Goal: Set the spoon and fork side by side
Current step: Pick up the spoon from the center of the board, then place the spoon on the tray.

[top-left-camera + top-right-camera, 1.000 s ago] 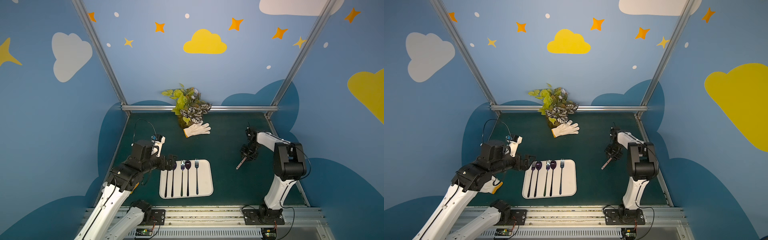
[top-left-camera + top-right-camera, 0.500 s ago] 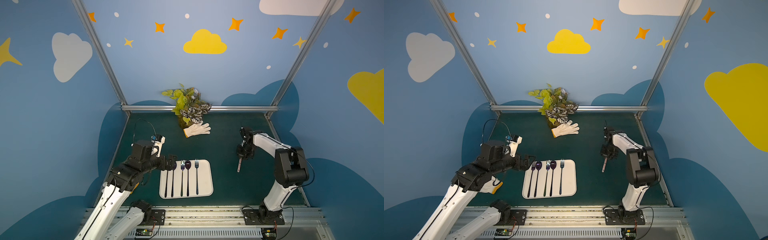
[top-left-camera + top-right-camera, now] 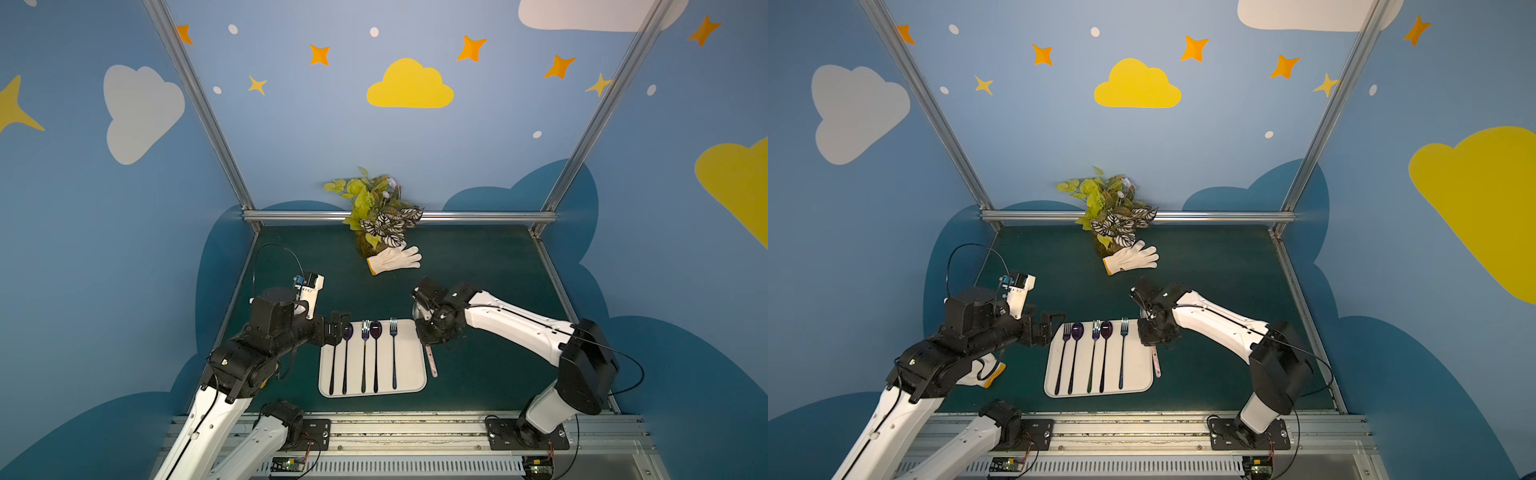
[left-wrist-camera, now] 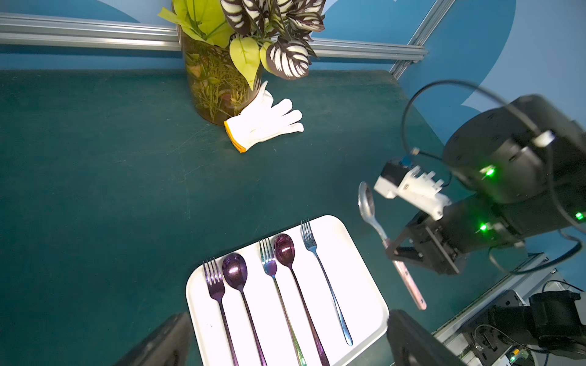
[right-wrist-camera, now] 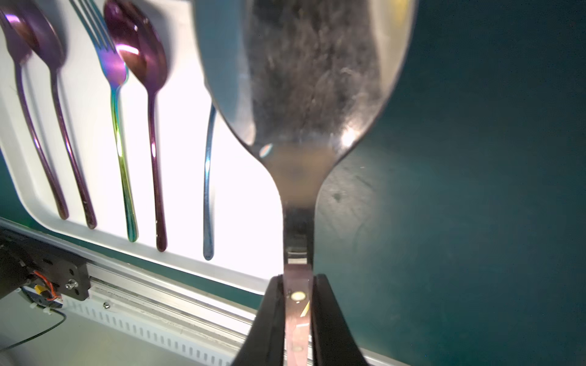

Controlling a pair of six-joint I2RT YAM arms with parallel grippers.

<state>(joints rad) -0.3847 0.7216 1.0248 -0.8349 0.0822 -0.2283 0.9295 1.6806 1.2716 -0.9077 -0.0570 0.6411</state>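
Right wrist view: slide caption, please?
Right gripper clamps the silver spoon by its pink handle, beside the white tray.

Forks (image 4: pixel 214 279) and spoons (image 4: pixel 284 248) alternate in a row on the tray (image 4: pixel 358 285), handles parallel. Just beside the tray, next to the blue fork (image 4: pixel 309 240), the right gripper (image 4: pixel 393 252) clamps the silver spoon (image 4: pixel 366 202) by its pink handle. Beyond the tray, a glove (image 4: pixel 263 122) lies against the vase (image 4: pixel 215 85).

Plant (image 3: pixel 376 208): green and striped leaves in a clear jar (image 4: pixel 218 85), at the table's (image 3: pixel 478 257) back edge.
Glove (image 3: pixel 395 258): white, orange cuff, flat on the table, touching the jar.
Second glove (image 3: pixel 988 372): same kind, partly hidden, front left.
Table: dark green.
Walls (image 3: pixel 311 137): blue, painted clouds and stars.
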